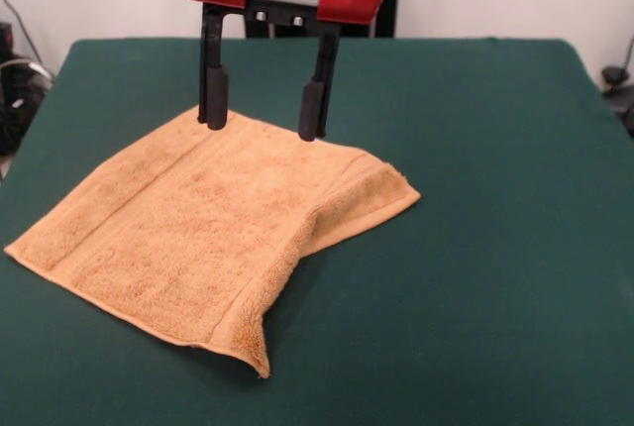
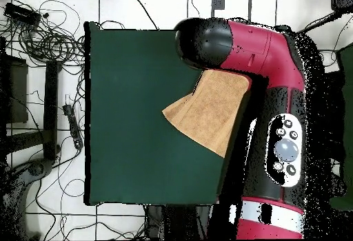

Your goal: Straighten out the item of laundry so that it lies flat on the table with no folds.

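From the front, my gripper (image 1: 264,117) hangs with jaws parted, empty, tips high up, in line with the far edge of the towel (image 1: 198,238), which lies on the worktop (image 1: 495,248) with its right side folded under. I should grasp that tucked corner and draw it outward. Overhead, my arm (image 2: 276,114) hides the towel's (image 2: 207,114) edge.

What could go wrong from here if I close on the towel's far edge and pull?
1. The gripper is open, with its fingers high above the table; closing on the towel's far edge may catch only a thin bit of cloth, which may slip.
2. The right side is folded over, with one corner lifted; a pull might drag the fold along the table rather than open it.
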